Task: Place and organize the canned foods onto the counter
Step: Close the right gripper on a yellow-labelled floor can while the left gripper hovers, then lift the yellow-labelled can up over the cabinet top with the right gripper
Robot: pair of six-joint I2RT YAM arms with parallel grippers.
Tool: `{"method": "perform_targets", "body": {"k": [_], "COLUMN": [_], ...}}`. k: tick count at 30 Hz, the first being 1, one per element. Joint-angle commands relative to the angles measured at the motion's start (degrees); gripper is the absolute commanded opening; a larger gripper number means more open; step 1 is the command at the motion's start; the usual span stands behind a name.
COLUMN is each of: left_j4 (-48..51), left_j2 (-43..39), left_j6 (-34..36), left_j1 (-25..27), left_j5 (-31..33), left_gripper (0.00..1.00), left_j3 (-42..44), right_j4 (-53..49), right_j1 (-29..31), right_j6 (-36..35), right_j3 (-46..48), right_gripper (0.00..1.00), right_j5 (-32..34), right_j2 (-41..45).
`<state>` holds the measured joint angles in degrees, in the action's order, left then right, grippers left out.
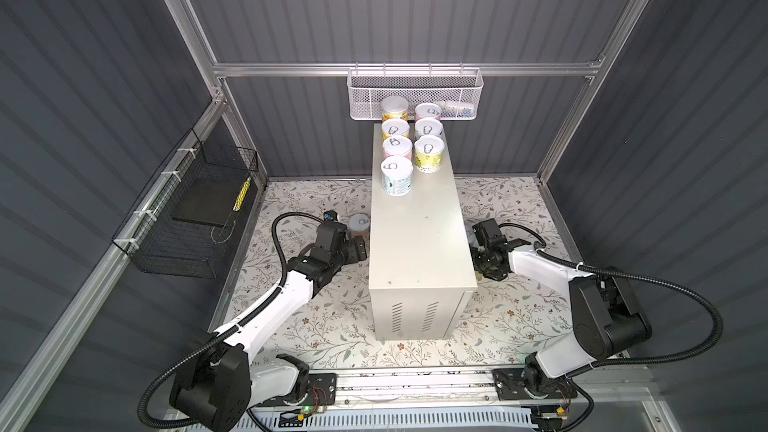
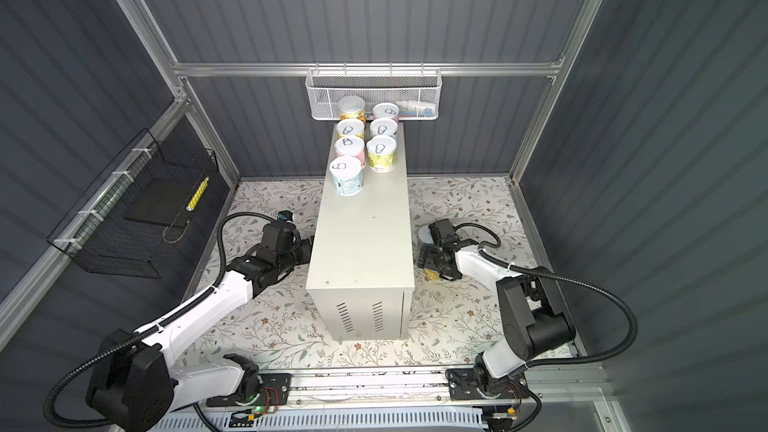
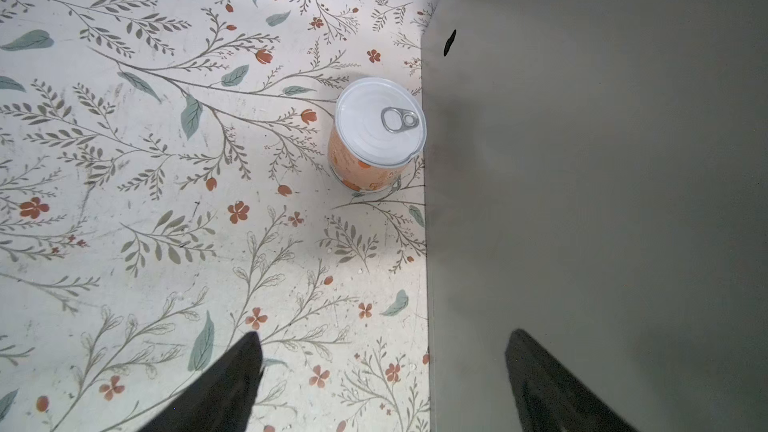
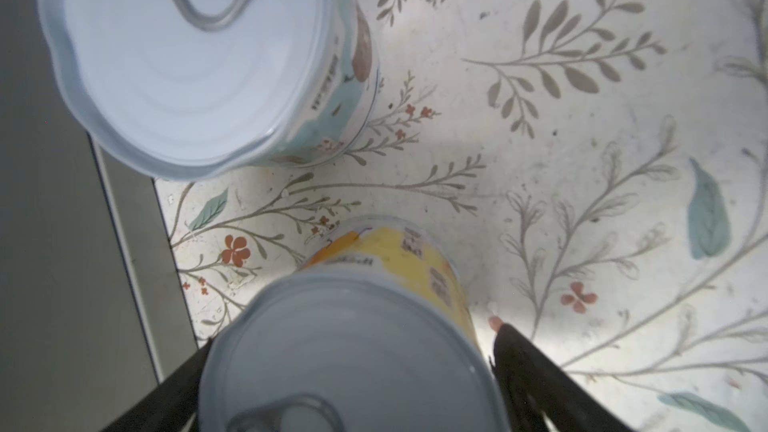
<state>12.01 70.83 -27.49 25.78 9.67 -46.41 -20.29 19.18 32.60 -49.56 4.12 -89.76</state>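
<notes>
Off-white metal is carrying seven of the canned foods [image 1: 429, 147], standing in two tidy rows at the far end of the counter [image 1: 419, 243], seemingly leaving the near end free for the rest. Down on the floral mat [image 3: 124, 160], the left gripper [image 3: 385, 334] is hanging spread wide and empty, apparently lining up on the orange can [image 3: 374, 139] tucked against the counter's side. The right gripper [image 4: 355, 338] is straddling the yellow can [image 4: 395, 251] (whether its fingers are pressing yet, I cannot tell), with the pale blue can [image 4: 187, 64] sitting just beyond. From above, both are mostly hiding behind counter and gripper.
</notes>
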Motion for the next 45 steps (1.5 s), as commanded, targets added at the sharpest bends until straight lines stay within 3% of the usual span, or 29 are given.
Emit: {"method": "perform_targets", "body": {"k": [1,18,29,37,40,41,43,45], "left_j4": [-0.8,-0.69,-0.61,-0.85,-0.39,-0.35,-0.28,-0.31], "left_j2": [0.71,-0.13,-0.33,-0.51,-0.69,-0.68,-0.75,-0.75], "left_j6": [0.81,1.0,0.72,0.94,1.26,1.36,1.87,2.47], "left_j1": [-0.22,-0.21,-0.22,-0.25,-0.23,-0.23,-0.23,-0.23], "left_j5": [-1.18,-1.18,-1.24,-1.09,-1.41,-1.51,-1.76,-2.05], "left_gripper": [0.93,0.92,0.92,0.92,0.92,0.92,0.92,0.92], "left_j3": [-0.12,0.61,0.87,0.91,0.36,0.15,-0.08,-0.34], "right_j4": [0.38,0.01,-1.66,-3.44,-3.86,-4.42,-5.97,-7.99], "right_j1": [0.43,0.93,1.68,1.96,2.03,2.17,2.31,2.7], "right_j6": [0.61,0.82,0.51,0.3,0.38,0.45,0.59,0.59], "right_j3": [-1.06,-1.89,-3.26,-3.31,-3.0,-2.97,-3.0,-2.91], "right_gripper": [0.93,0.92,0.85,0.6,0.35,0.2,0.01,0.0], "right_j5": [1.37,2.54,3.86,2.88,1.97,2.02,2.32,2.54], "right_j2": [-0.98,-3.84,-5.42,-4.66,-3.18,-2.45,-0.65,2.24]}}
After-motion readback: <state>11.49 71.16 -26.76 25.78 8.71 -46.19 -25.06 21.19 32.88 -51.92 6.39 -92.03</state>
